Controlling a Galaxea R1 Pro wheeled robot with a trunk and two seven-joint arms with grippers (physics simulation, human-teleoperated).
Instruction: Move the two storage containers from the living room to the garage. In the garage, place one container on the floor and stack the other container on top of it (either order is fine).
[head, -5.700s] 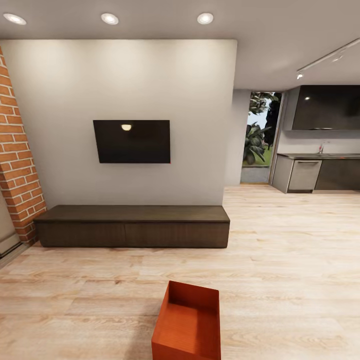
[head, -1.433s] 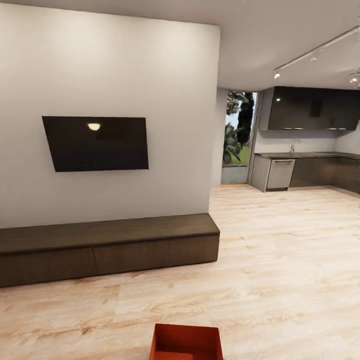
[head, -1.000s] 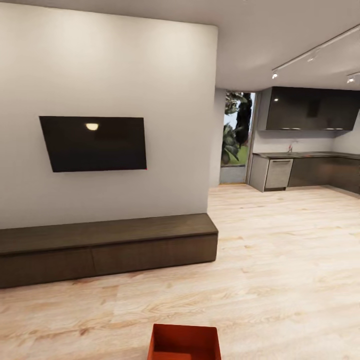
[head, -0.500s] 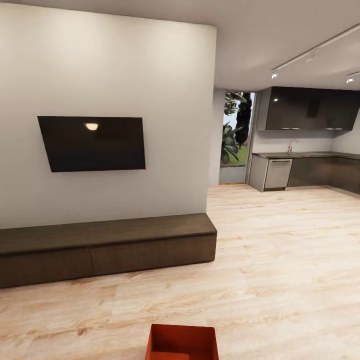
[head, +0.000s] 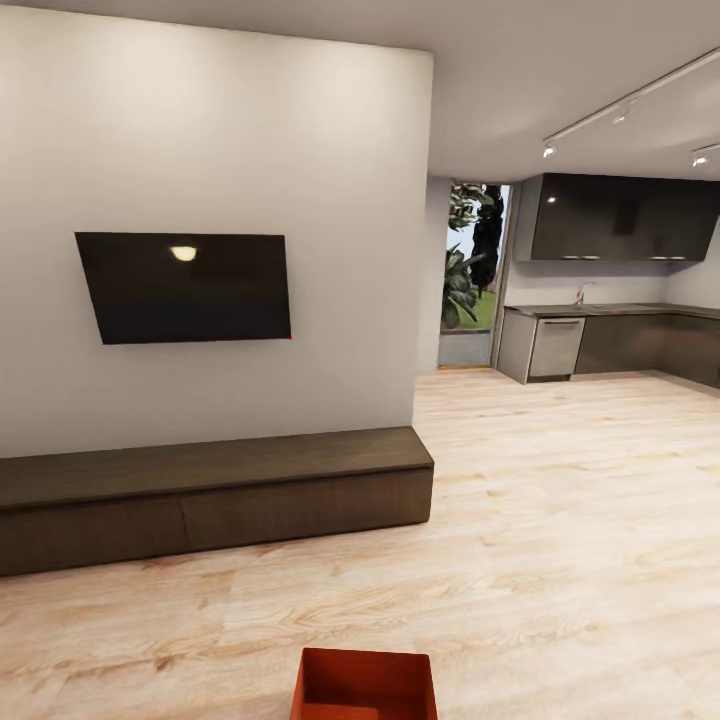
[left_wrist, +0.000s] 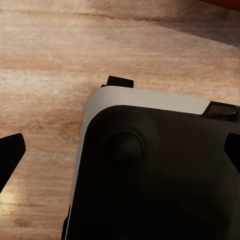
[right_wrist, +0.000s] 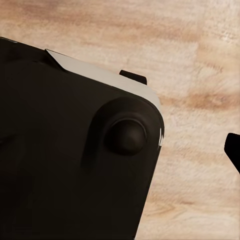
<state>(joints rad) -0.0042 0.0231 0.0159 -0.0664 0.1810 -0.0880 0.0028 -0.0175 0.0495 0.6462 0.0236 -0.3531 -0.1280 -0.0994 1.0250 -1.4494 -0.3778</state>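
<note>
Container (head: 364, 686) sits low on the wood floor (head: 560, 520) just ahead of me; my jaws look spread, holding nothing.

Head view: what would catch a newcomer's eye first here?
The orange-red storage container on the light plank floor at the bottom edge stands out most. Next comes the black TV on the cream wall, above a long dark wood bench, with a dark kitchen at far right.
</note>
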